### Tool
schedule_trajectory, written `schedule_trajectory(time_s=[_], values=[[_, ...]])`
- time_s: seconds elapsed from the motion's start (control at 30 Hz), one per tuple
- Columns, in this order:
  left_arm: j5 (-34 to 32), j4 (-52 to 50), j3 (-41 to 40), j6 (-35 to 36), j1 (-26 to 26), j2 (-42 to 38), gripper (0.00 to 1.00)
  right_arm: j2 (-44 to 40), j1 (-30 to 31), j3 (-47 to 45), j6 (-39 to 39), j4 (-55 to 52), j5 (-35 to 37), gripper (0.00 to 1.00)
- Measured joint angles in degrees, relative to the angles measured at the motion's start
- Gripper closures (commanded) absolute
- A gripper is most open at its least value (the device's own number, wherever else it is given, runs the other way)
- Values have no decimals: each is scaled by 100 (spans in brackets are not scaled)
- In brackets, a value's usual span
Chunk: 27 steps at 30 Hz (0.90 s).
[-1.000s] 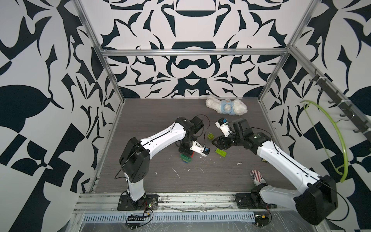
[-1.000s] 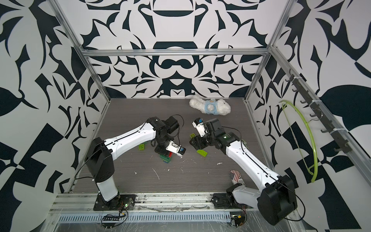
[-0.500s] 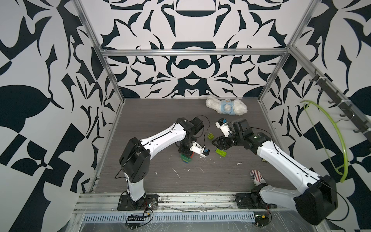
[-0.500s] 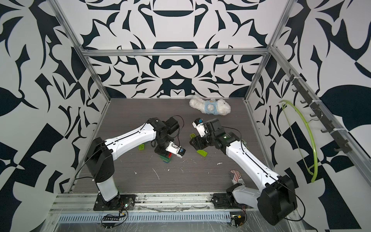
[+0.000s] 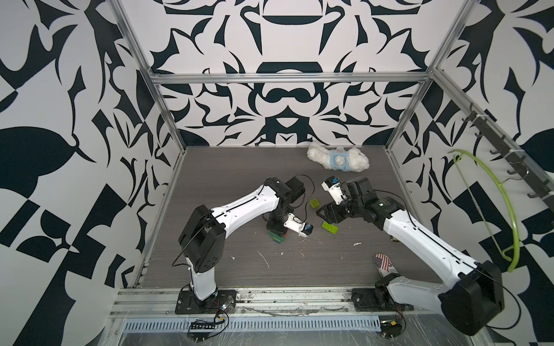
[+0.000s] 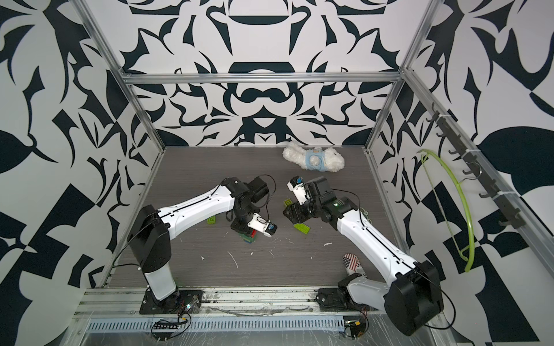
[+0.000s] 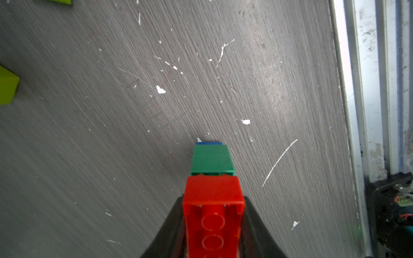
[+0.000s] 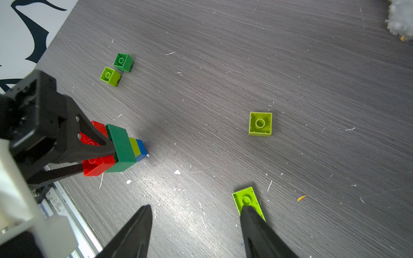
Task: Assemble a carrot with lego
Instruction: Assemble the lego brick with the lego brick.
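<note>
Grey surface (image 5: 239, 179) carrying scattered lego (image 8: 260, 124), left claw (image 7: 213, 203) gripping tight on the red end of the half-built carrot (image 8: 123, 149) at mid-surface, blue tip pointing down, right claw (image 8: 195, 208) hanging open and empty to its right, just beside an oblong lime brick (image 8: 245, 198).

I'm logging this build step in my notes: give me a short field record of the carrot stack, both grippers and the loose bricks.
carrot stack: red, dark green, lime and blue layers joined, blue end toward the table
left gripper: shut on the red brick
right gripper: open, empty, one finger overlapping the lime oblong brick in the right wrist view
loose bricks: lime square brick, small lime brick, small dark green brick, hollow sides showing
other: white plush toy at the far edge
</note>
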Motion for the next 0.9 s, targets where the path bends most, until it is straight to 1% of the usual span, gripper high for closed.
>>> schedule_trajectory(time_s=[0.47, 0.9], values=[[-125, 28, -11, 2, -11, 35, 99, 33, 0, -2, 0, -4, -2, 32], [-267, 109, -26, 11, -136, 44, 99, 33, 0, -2, 0, -15, -4, 32]])
